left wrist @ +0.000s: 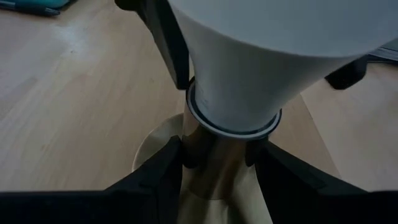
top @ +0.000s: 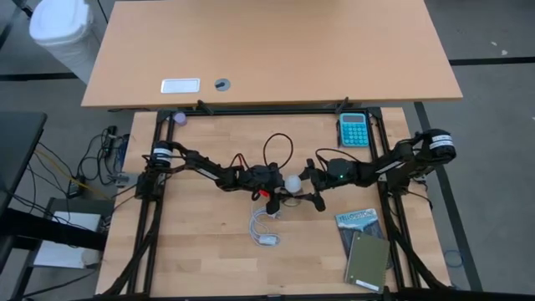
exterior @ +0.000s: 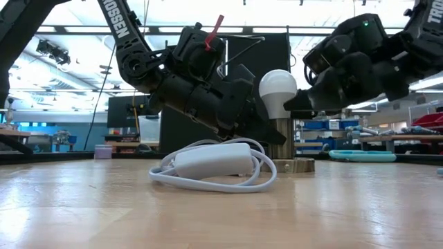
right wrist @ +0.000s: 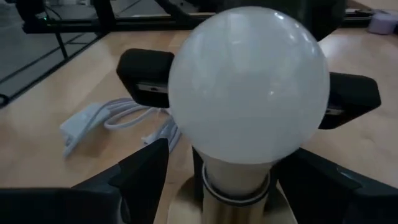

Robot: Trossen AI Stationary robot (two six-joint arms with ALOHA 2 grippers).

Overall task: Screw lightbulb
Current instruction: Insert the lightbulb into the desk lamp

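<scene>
Looking down from overhead, I see both arms meeting near the middle of the table [top: 209, 251], with the lightbulb [top: 292, 183] standing between them. It sits upright on a brass-coloured socket stem [exterior: 280, 142] that rises from a round base [exterior: 296, 165] on the wood. My left gripper [left wrist: 217, 158] has its fingers [left wrist: 158, 177] clamped on that stem, just under the bulb's collar. My right gripper [right wrist: 249, 130] reaches in from the other side, its fingers [right wrist: 146, 68] spread around the white globe; I see a sliver of gap on each flank, so they look apart and not squeezing it. A white cord with an inline switch [exterior: 211, 162] lies coiled on the table in front of the socket. Farther out on the right arm's side are a blue calculator [top: 353, 130] and two small books [top: 364, 247].
</scene>
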